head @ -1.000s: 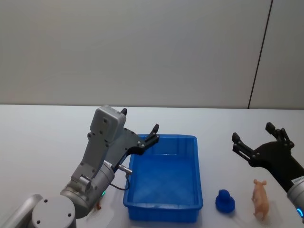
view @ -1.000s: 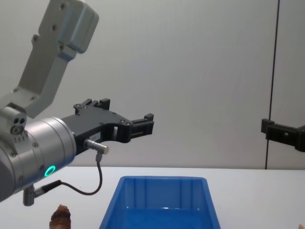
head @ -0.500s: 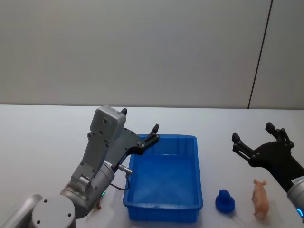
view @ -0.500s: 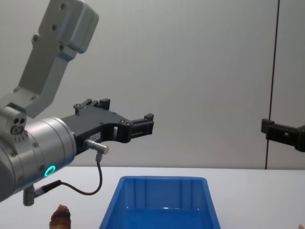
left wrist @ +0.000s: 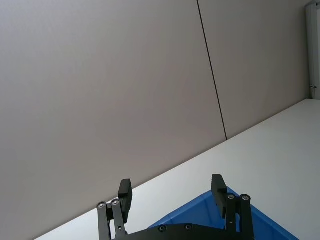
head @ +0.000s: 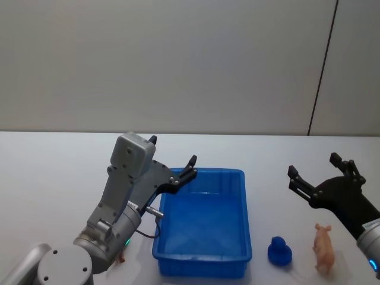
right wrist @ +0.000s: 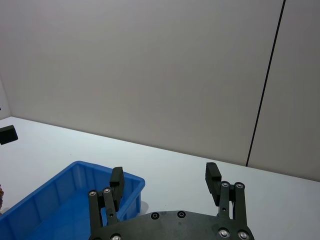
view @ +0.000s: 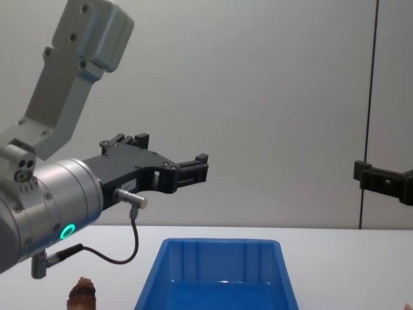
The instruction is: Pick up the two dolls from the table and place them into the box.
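You have the white table (head: 47, 178) laid out in front of you, and on it the blue box (head: 200, 266) sits in the middle with nothing in the part of its floor you can see, so I judge that neither doll has been placed and the first pick has not begun. The left gripper (head: 172, 150) hangs raised over the box's far left corner, pointing away from you, its jaws spread apart and holding nothing. The right gripper (head: 313, 165) is lifted above the table to the right of the box, its jaws likewise wide apart and empty. Between the box and the pale doll stands a small dark blue toy (head: 278, 251), which is not one of the two figures described, so steer around it. The pale pink doll (head: 324, 256) stands on the table well right of the box, nearer to you than the right gripper and lower than it. The reddish-brown doll (view: 82, 296) lies on the table by the box's near left corner, close under the left forearm and behind the left gripper's reach. Your next move probably calls for pulling each wrist back toward you, tipping it downward, and lowering the open jaws around the doll on its own side before closing.
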Tool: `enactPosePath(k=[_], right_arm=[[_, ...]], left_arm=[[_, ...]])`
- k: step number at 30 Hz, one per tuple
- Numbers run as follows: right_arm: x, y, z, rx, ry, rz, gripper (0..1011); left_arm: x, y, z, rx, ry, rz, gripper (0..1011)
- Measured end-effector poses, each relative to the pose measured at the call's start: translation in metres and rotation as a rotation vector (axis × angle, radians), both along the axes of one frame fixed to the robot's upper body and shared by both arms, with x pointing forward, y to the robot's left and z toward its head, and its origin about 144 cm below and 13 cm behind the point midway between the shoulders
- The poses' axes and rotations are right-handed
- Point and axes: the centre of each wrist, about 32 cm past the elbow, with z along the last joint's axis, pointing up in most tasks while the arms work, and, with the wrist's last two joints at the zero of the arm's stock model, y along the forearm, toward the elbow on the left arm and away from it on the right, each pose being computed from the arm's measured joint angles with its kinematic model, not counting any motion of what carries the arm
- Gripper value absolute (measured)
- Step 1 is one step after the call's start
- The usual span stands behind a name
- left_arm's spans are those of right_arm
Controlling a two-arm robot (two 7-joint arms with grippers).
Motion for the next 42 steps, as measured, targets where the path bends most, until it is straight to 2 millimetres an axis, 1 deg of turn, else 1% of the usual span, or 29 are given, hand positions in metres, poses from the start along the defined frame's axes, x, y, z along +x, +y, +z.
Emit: enactPosePath(k=[8, 17, 31, 42], right_arm=[[0.001, 0.0, 0.0, -0.002, 0.007, -0.006, 1001], [0.002, 0.001, -0.004, -0.025, 0.058, -0.042, 1001], [-0.001, 0.009, -0.014, -0.065, 0.207, -0.114, 1001], [-0.01, 0.021, -0.022, -0.095, 0.332, -0.185, 1001]], left_arm=[[0.0, 0.0, 0.0, 0.0, 0.0, 0.0, 1001], [0.0, 0.0, 0.0, 0.0, 0.0, 0.0, 1001], [0.0, 0.0, 0.0, 0.0, 0.0, 0.0, 1001], [0.0, 0.0, 0.0, 0.0, 0.0, 0.0, 1001]])
